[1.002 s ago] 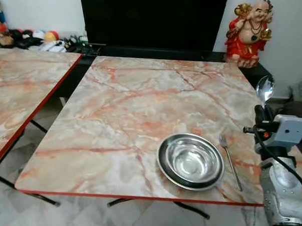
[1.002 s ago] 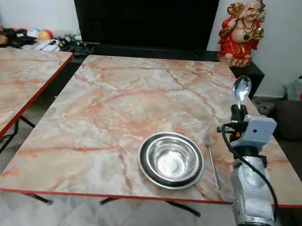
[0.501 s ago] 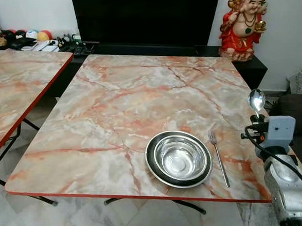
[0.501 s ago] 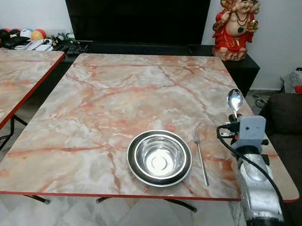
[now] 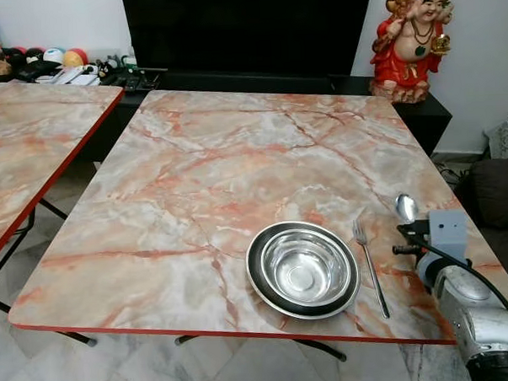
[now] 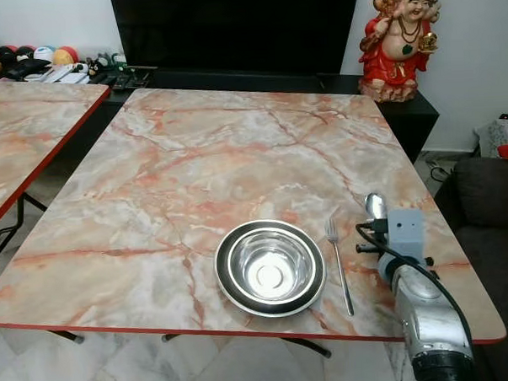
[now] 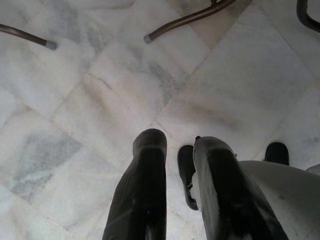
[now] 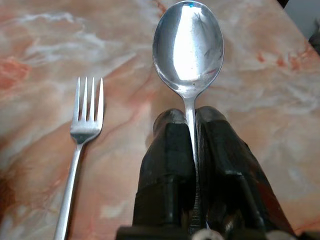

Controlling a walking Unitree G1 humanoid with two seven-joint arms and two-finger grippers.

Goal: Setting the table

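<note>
Now the right gripper [image 8: 192,120] has dropped from its raised pose half a second back, bringing the spoon [image 5: 406,207] low over the surface [image 5: 236,174] at the lower right of the frame, just beside the fork [image 5: 368,264]; placement looks close. Its fingers [image 8: 170,165] are clamped on the thin handle, the polished oval bowl pointing away. A shiny steel bowl [image 5: 304,268] nests in a dark-rimmed plate [image 5: 256,279] on glossy pink-veined marble pattern. The left gripper [image 7: 172,165] hangs over pale floor tiles, fingers slightly apart.
</note>
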